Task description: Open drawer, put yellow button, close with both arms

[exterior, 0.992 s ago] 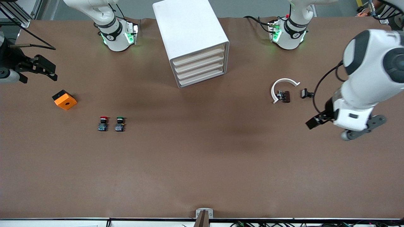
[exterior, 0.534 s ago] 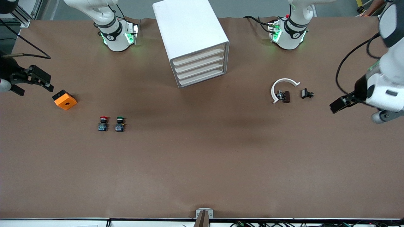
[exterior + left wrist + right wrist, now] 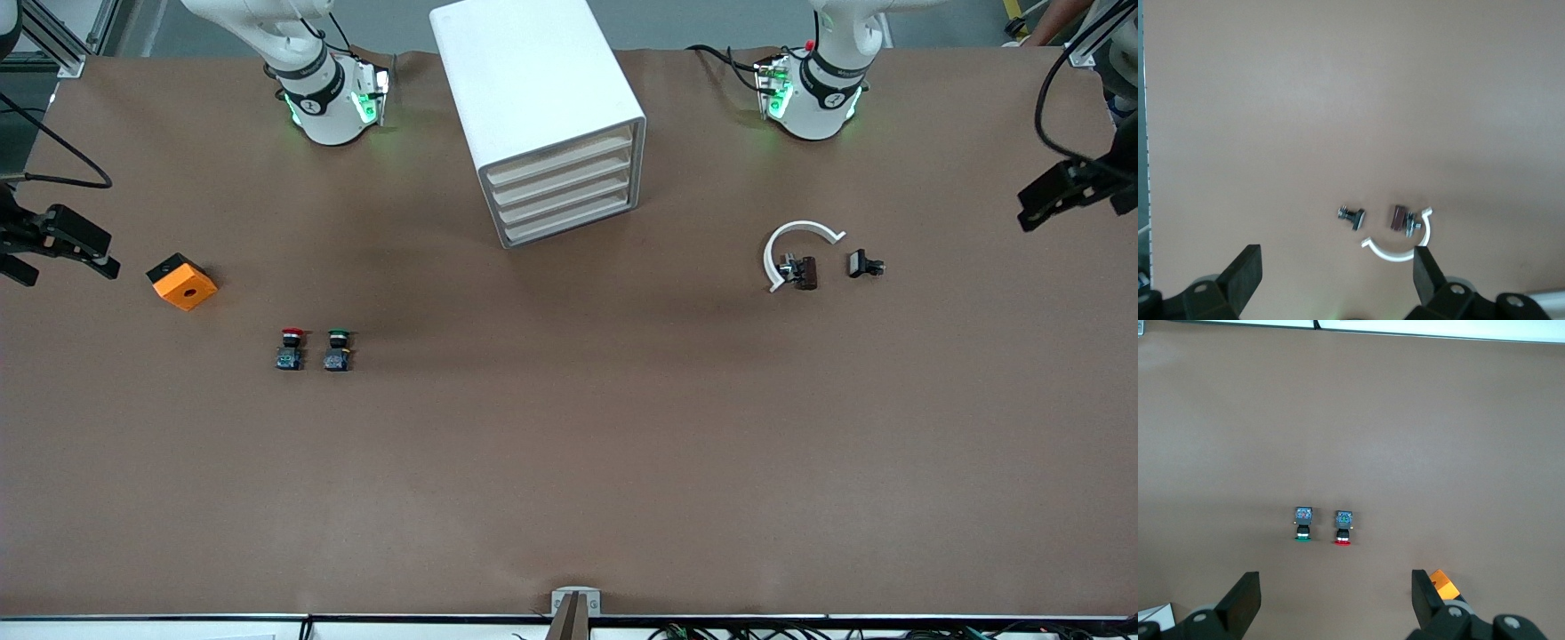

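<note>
Both arms parked at table ends; white four-drawer cabinet [image 3: 542, 120] closed, no yellow button visible.

Left gripper [image 3: 1335, 280] and right gripper [image 3: 1336, 597] hang with fingers apart, empty (cabinet roughly midway between them; neither clearly nearer).

Glossy white arms [image 3: 307, 80], black bands, green lights.

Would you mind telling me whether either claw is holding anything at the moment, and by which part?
Nothing is held. The left claw is open over the table's edge at the left arm's end; the right claw is open at the right arm's end.
</note>
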{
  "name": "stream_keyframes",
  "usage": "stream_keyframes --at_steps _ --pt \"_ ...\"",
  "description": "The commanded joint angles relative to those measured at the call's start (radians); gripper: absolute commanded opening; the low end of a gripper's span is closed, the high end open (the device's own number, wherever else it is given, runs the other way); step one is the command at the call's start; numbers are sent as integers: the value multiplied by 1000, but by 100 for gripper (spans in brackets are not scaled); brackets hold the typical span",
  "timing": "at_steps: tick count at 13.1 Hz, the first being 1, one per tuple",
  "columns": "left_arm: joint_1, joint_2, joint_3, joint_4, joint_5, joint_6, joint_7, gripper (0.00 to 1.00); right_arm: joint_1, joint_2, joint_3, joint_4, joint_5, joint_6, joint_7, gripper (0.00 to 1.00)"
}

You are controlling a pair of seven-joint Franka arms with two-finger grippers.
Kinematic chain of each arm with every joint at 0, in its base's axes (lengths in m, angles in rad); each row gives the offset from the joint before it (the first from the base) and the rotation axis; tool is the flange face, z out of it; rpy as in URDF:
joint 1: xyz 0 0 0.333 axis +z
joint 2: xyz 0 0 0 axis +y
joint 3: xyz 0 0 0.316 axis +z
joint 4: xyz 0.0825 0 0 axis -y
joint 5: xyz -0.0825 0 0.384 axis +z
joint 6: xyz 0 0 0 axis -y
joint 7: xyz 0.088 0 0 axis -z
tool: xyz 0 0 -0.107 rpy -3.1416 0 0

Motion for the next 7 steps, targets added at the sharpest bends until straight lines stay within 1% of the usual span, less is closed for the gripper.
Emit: stream_keyframes --at_steps 1,4,7 --pt "-13 -71 19 -83 -46 -11 41 100 -12 55 11 78 -2 -18 -6 100" --pt "-13 -105 19 -137 -59 5 40 100 -18 58 8 89 -3 -44 -11 100" --pt "-13 -98 16 -166 -69 86 40 100 -5 69 8 103 -29 -47 -11 100"
